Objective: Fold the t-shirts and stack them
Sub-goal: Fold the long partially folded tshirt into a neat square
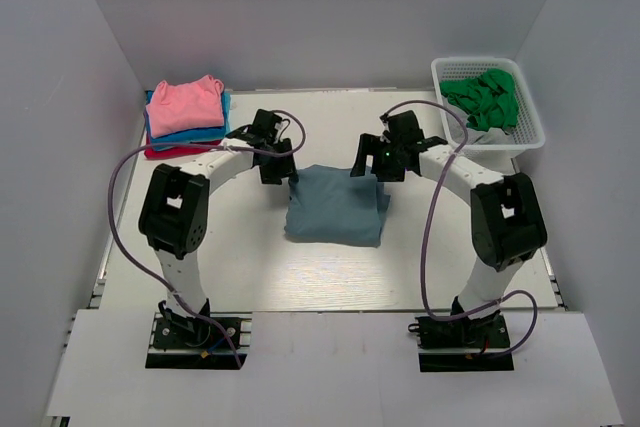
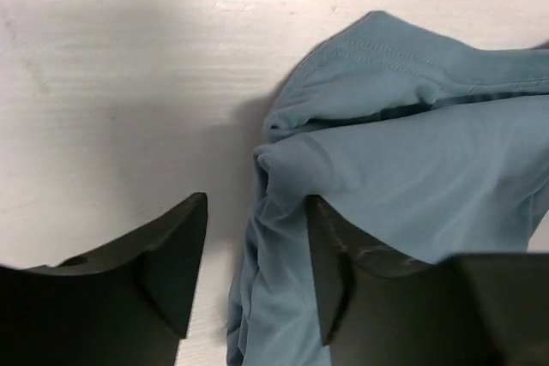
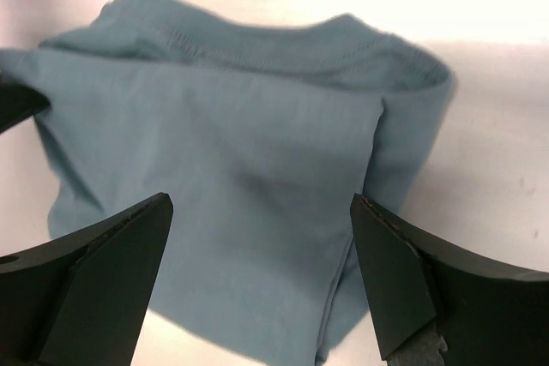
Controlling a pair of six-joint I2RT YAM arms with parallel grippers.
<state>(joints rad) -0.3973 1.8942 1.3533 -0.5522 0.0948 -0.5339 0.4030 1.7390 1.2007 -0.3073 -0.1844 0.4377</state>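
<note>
A slate-blue t-shirt (image 1: 334,205) lies folded into a rough rectangle at the table's middle. My left gripper (image 1: 274,169) hovers at its far left corner, open, with the shirt's folded edge (image 2: 283,237) lying between its fingers. My right gripper (image 1: 372,165) is above the far right corner, open wide over the cloth (image 3: 232,186), with nothing held. A stack of folded shirts stands at the far left: pink (image 1: 184,104) on top, bright blue (image 1: 205,133) under it, red (image 1: 165,152) at the bottom.
A white mesh basket (image 1: 528,112) at the far right holds crumpled green cloth (image 1: 484,97). White walls close the table on the left, back and right. Purple cables loop beside each arm.
</note>
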